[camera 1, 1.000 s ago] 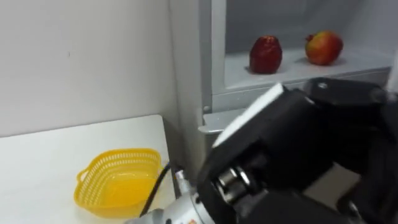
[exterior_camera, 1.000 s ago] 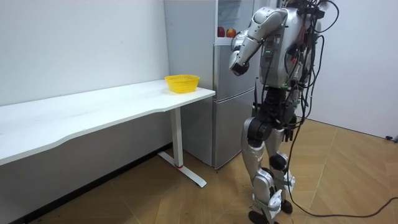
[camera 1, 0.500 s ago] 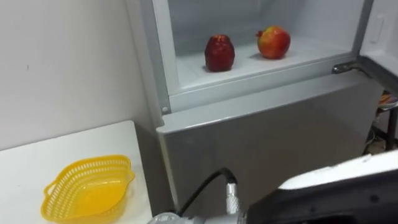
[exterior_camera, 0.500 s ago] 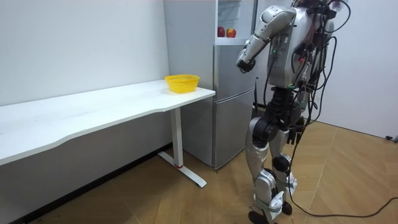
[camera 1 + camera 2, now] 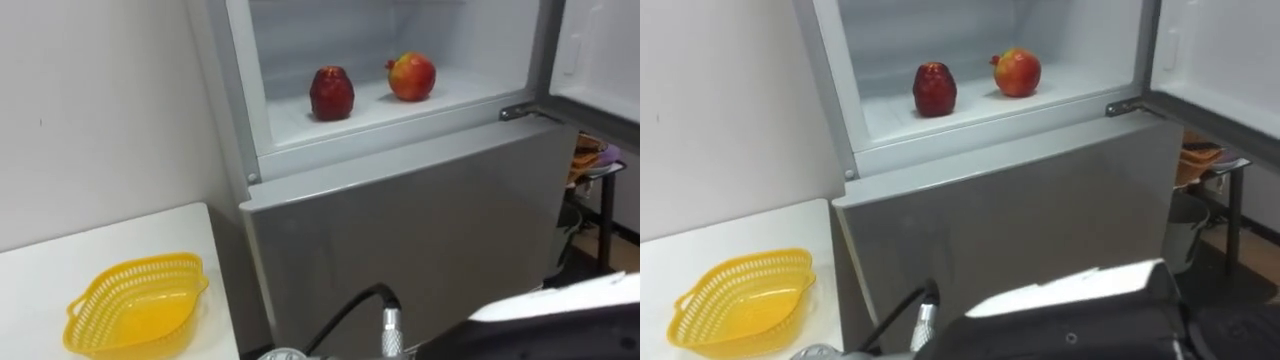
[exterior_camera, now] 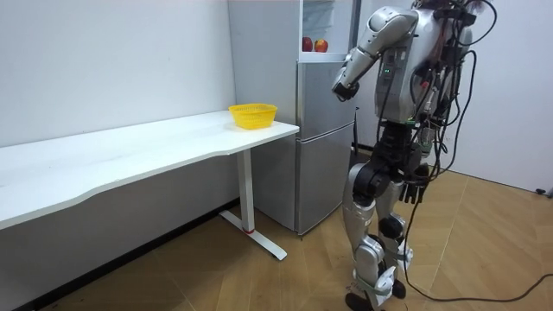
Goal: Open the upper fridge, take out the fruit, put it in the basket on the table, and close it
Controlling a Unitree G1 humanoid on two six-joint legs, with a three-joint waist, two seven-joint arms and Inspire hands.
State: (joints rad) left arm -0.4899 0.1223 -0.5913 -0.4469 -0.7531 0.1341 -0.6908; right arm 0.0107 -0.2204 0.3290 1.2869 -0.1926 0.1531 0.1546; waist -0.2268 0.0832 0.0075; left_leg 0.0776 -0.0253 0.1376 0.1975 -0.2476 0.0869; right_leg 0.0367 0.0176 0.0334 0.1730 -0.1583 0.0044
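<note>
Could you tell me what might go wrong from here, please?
1. The dark red fruit and the red-yellow apple sit side by side on the shelf. Reaching for one could nudge the other off the front edge.
2. The left robot hand is low, in front of the lower door. Raising it could clip the shelf's edge.
3. The open upper door stands at the right, close to the reach path.
</note>
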